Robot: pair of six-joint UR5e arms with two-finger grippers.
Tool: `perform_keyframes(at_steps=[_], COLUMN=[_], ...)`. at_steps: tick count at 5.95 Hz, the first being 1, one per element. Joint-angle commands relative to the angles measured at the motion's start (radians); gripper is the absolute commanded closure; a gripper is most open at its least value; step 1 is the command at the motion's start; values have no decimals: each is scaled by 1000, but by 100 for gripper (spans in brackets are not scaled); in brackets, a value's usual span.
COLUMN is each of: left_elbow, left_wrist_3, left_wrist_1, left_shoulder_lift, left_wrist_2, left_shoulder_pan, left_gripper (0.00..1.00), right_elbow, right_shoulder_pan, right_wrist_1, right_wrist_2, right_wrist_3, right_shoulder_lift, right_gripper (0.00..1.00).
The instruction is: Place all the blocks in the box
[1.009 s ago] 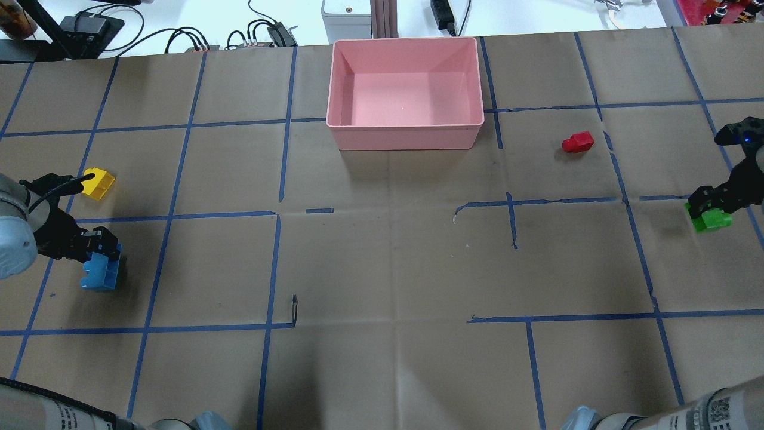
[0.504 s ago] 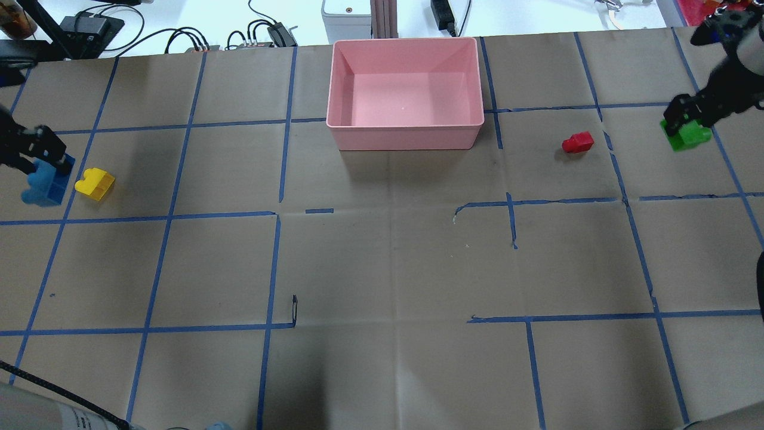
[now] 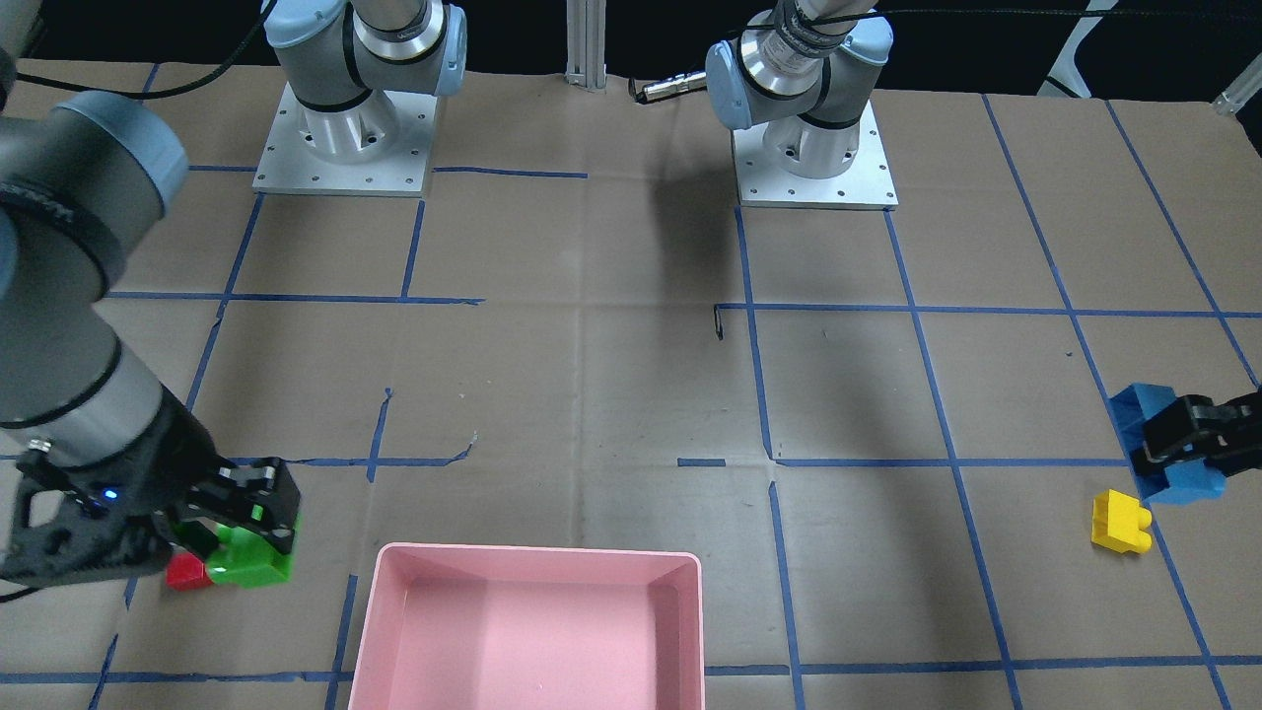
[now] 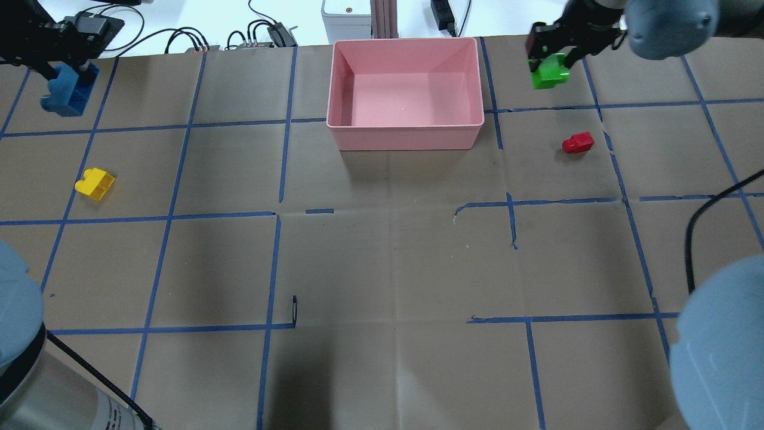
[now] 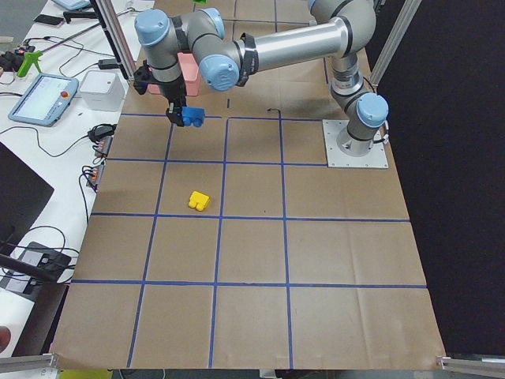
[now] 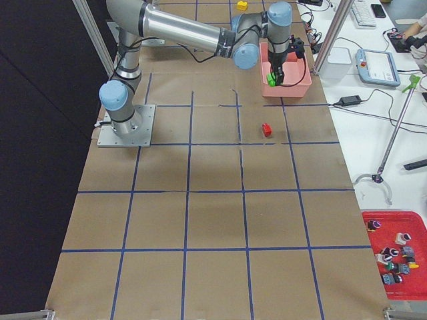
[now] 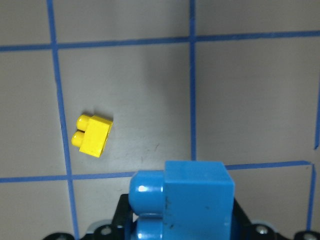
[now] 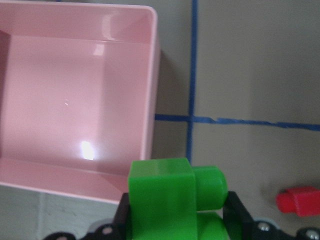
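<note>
The pink box (image 4: 404, 137) stands at the table's far middle; it also shows in the front view (image 3: 365, 631) and the right wrist view (image 8: 150, 75). My right gripper (image 4: 552, 57) is shut on the green block (image 4: 550, 71), held in the air just right of the box; the green block fills the bottom of the right wrist view (image 8: 172, 200). My left gripper (image 4: 59, 65) is shut on the blue block (image 4: 67, 91), held up at the far left; it also shows in the left wrist view (image 7: 185, 200). The yellow block (image 4: 95, 183) and the red block (image 4: 578, 143) lie on the table.
Brown paper with blue tape lines covers the table (image 4: 382, 269). Cables and electronics (image 4: 179, 33) lie beyond the far edge. The two arm bases (image 3: 340, 128) stand on the robot's side of the table.
Both arms have lifted their blocks and carried them toward the far side. The right gripper with the green block has swung left to beside the box. The left gripper carried the blue block farther back.
</note>
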Motion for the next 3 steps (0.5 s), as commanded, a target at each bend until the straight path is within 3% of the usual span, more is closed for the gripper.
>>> perform_keyframes(at_steps=[1,2,3], left_elbow=[22,24,24], left_wrist_3=[-137,-231,-314], left_wrist_1=[5,70,104], left_shoulder_lift=[-40,-76,-110], left_wrist_2=[-48,-49,-45], left_shoulder_pan=[-118,-175,-239], left_gripper=[71,71,71], right_elbow=[-260,-334,-342], right_shoulder_pan=[133,166,171], right_wrist_1=[-13,-12,-12], right_wrist_2=[21,21,23], right_wrist_3=[155,197,206], right_shoulder_lift=[228,296,307], right_gripper=[92,91,84])
